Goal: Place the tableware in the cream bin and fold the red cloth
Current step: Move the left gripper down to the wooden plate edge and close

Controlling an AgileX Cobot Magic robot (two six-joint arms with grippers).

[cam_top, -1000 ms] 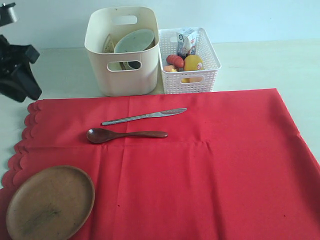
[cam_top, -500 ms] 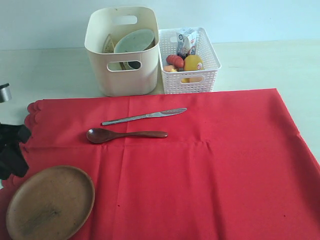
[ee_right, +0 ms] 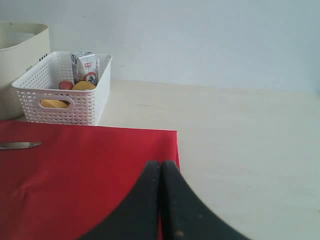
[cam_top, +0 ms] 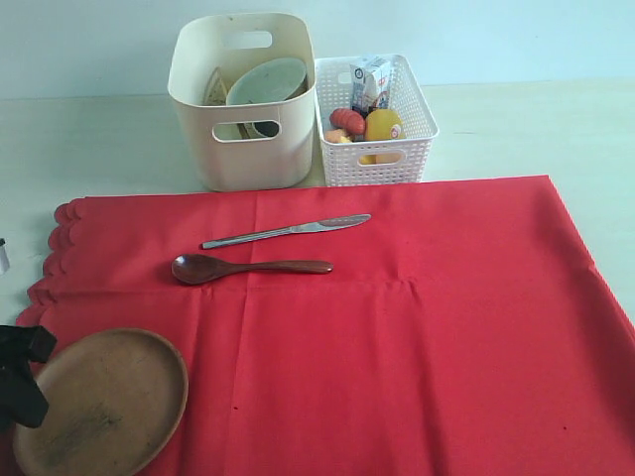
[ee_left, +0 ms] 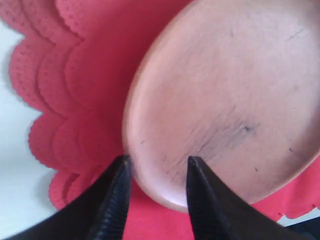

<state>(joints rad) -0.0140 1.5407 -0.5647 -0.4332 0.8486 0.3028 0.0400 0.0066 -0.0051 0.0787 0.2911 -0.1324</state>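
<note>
The red cloth [cam_top: 397, 327] lies flat, scalloped edge on the left. On it rest a steel knife [cam_top: 286, 231], a dark spoon [cam_top: 248, 268] and, at the near left corner, the round wooden plate [cam_top: 99, 402]. The cream bin [cam_top: 248, 164] stands behind the cloth with the pale bowl [cam_top: 266, 79] inside. My left gripper [cam_top: 30, 382] is at the plate's left rim. In the left wrist view it [ee_left: 158, 160] is open, one finger over the plate [ee_left: 235, 90], the other just outside the rim. My right gripper [ee_right: 161, 164] is shut and empty, pointing toward the cloth's [ee_right: 75, 170] far right corner.
A white perforated basket [cam_top: 377, 164] with toy food and a milk carton [cam_top: 374, 81] stands right of the cream bin. Bare pale table [ee_right: 240, 140] lies beyond the cloth's right edge. The knife tip [ee_right: 20, 145] shows in the right wrist view.
My left arm has come from the far left, beside the cloth's back corner, toward the near edge and now sits at the plate's rim. Nothing else has moved.
</note>
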